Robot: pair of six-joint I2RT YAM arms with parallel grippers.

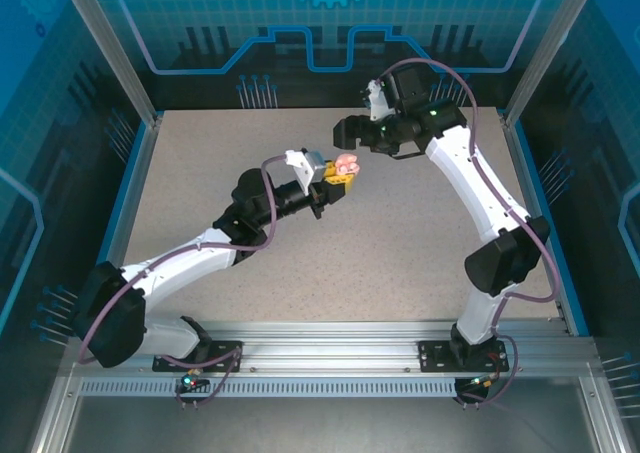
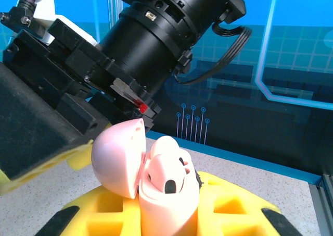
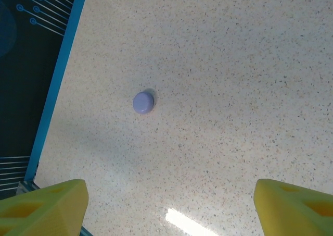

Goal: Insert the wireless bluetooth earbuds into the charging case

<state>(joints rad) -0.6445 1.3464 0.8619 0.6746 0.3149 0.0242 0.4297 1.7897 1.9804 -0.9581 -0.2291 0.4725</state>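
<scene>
Left gripper (image 1: 338,179) is clamped on the pink charging case (image 2: 156,189), lid open, held above the worktop (image 1: 400,263). One pale pink earbud (image 2: 167,165) looks seated; its partner I cannot tell. My right gripper (image 3: 166,210), just beyond the case, stands with jaws apart, empty. A purple disc (image 3: 143,102) lies beneath it. Worktop speckled beige; blue panelled walls (image 1: 320,23) behind the case.

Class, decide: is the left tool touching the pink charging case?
Touching. In the left wrist view the open pink charging case sits wedged in the left tool, its base pressed against the yellow fingers.
</scene>
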